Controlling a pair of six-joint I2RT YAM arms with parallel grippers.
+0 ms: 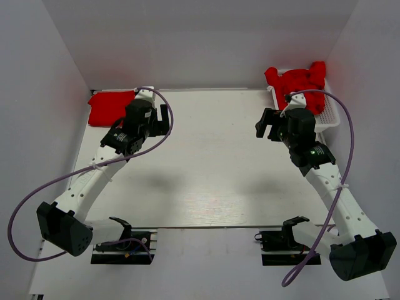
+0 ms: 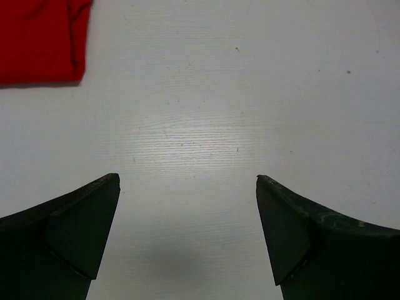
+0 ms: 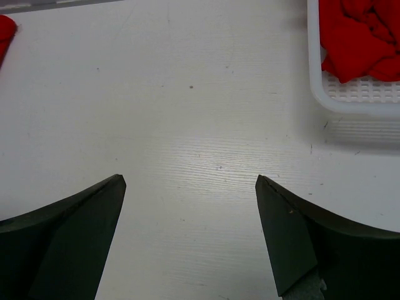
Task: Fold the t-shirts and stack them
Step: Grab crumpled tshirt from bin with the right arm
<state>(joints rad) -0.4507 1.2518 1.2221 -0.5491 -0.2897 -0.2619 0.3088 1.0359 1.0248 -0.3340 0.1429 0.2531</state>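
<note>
Your white table (image 1: pixel 212 162), a folded red t-shirt (image 1: pixel 109 107) flat at its far left corner, a white mesh basket (image 1: pixel 329 122) at its far right corner

Plain white walls (image 1: pixel 206 37) enclose a pale woodgrain table (image 1: pixel 212 169).

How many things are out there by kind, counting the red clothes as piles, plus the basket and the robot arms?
White basket: 1
Red t-shirt piles: 2, a flat folded pile at far left and a crumpled heap in the basket; shirts per pile cannot be told
Robot arms: 2, left arm and right arm
Total: 5
</note>
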